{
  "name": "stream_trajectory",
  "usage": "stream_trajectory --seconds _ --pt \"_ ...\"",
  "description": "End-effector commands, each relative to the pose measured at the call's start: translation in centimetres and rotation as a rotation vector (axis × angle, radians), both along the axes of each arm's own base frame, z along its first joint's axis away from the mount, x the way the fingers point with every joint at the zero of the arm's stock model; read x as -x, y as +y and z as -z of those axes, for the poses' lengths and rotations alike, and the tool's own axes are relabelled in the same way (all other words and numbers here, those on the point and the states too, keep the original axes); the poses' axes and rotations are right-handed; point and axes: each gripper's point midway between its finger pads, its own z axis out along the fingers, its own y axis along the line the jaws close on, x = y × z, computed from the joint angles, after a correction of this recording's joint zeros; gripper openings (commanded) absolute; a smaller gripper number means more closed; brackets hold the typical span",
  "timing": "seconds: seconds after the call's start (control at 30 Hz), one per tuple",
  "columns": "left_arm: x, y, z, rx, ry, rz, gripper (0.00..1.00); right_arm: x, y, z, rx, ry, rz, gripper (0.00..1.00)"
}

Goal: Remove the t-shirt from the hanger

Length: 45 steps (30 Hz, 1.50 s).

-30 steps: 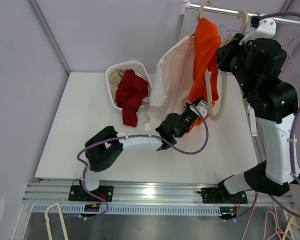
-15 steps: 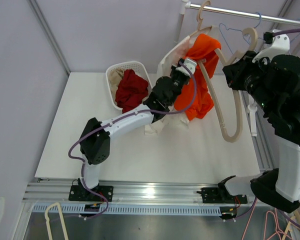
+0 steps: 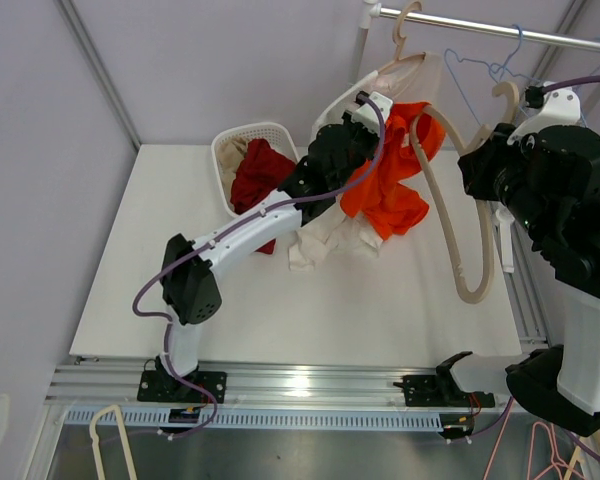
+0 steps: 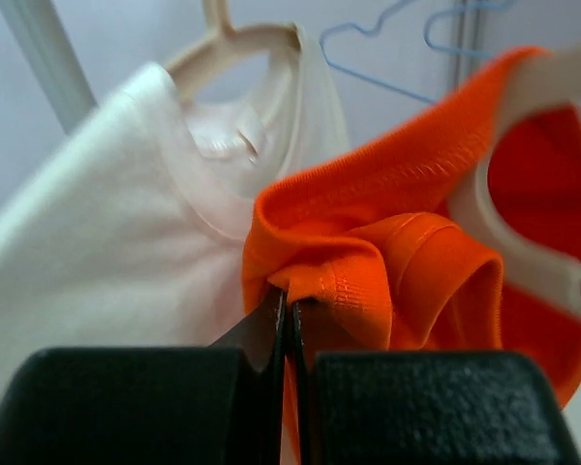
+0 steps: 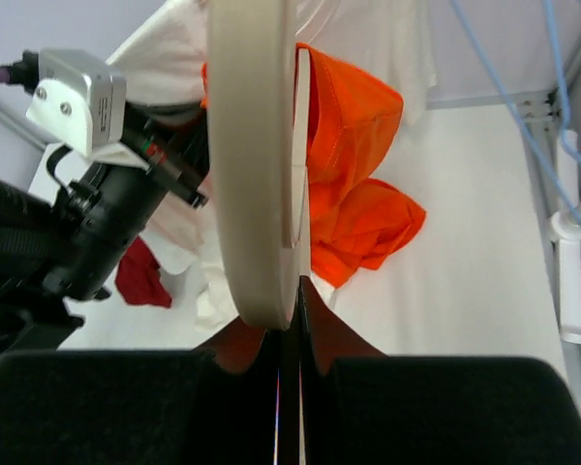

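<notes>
The black-and-white left arm (image 3: 250,235) stretches far forward and upward from its base, elbow clearly bent. Its black two-finger left gripper (image 4: 289,320) is pinched tight on a fold of the orange knit t-shirt (image 4: 387,252). The bulkier right arm (image 3: 570,250) stands raised, its right gripper (image 5: 289,325) clamped on the cream curved hanger (image 5: 252,145).

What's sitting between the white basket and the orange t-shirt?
Seen from the top camera, the left arm crosses that gap, its pincer shut on the orange t-shirt. A cream t-shirt droops beneath it, right of the basket.
</notes>
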Motion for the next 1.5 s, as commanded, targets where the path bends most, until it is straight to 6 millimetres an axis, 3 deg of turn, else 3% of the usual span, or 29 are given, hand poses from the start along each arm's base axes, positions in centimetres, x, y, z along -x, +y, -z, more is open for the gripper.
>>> stream_trajectory --seconds 0.0,0.3,0.33,0.43,0.57,0.6,0.63,0.67,0.77,0.87,0.9,0.93,1.0,1.03,1.13,1.27,1.33,1.37,1.43,1.47 --pt "3.7 1.3 -4.1 0.058 0.073 0.093 0.01 -0.7 -1.7 -2.3 -0.002 -0.092 0.099 0.0" --pt "3.9 3.7 -3.0 -0.02 0.177 0.023 0.01 -0.8 -1.9 -5.3 -0.056 -0.195 0.117 0.0" --pt "4.3 3.3 -2.3 -0.025 0.196 0.052 0.01 -1.0 -1.9 -5.3 -0.049 -0.198 0.121 0.0" --pt "6.9 3.2 -3.5 0.019 0.21 0.157 0.01 -3.0 -1.8 -4.8 -0.005 -0.202 0.16 0.0" --pt "10.7 4.3 -6.6 0.041 0.202 0.255 0.01 -5.9 -1.4 -4.0 0.048 -0.197 0.203 0.0" --pt "11.7 5.1 -9.3 0.068 0.172 0.271 0.01 -6.7 -1.2 -4.3 0.043 -0.216 0.207 0.0" --pt "12.4 5.4 -10.2 0.089 0.183 0.287 0.01 -7.7 -0.4 -4.0 0.057 -0.21 0.183 0.0" --pt "13.6 6.3 -13.1 0.11 0.148 0.309 0.01 -8.3 -0.7 -4.1 0.06 -0.216 0.19 0.0" --pt "15.0 8.5 -16.6 0.141 0.079 0.316 0.01 -10.8 -0.1 -4.2 0.069 -0.235 0.172 0.0" --pt "15.0 12.3 -20.7 0.19 -0.025 0.255 0.01 -12.8 -0.7 -4.5 0.086 -0.251 0.187 0.0" --pt "15.9 12.8 -22.2 0.2 -0.06 0.303 0.05 -13.4 -1.4 -4.7 0.087 -0.259 0.202 0.0" --pt "15.5 14.5 -23.7 0.223 -0.087 0.293 0.06 -13.6 -1.5 -5.1 0.082 -0.272 0.205 0.0" --pt "15.3 15.7 -24.9 0.263 -0.093 0.296 0.04 -14.9 -1.6 -5.2 0.086 -0.285 0.208 0.0" --pt "15.1 17.7 -26.8 0.303 -0.138 0.269 0.04 -15.3 -2.0 -5.3 0.088 -0.291 0.217 0.0" --pt "14.4 21.0 -29.6 0.383 -0.227 0.226 0.04 -16.8 -2.3 -5.7 0.092 -0.316 0.231 0.0" --pt "13.2 24.6 -32.4 0.474 -0.344 0.173 0.01 -18.7 -2.8 -6.1 0.092 -0.346 0.242 0.0" --pt "11.5 25.8 -32.5 0.501 -0.36 0.144 0.01 -19.6 -2.8 -6.3 0.087 -0.366 0.237 0.0" --pt "11.9 26.5 -33.7 0.52 -0.412 0.146 0.01 -20.0 -3.2 -6.3 0.087 -0.373 0.244 0.0" --pt "9.6 26.7 -32.9 0.514 -0.396 0.133 0.01 -21.0 -3.3 -6.4 0.077 -0.384 0.247 0.0" --pt "9.7 26.9 -33.3 0.515 -0.405 0.137 0.01 -21.4 -3.6 -6.4 0.079 -0.386 0.256 0.0"
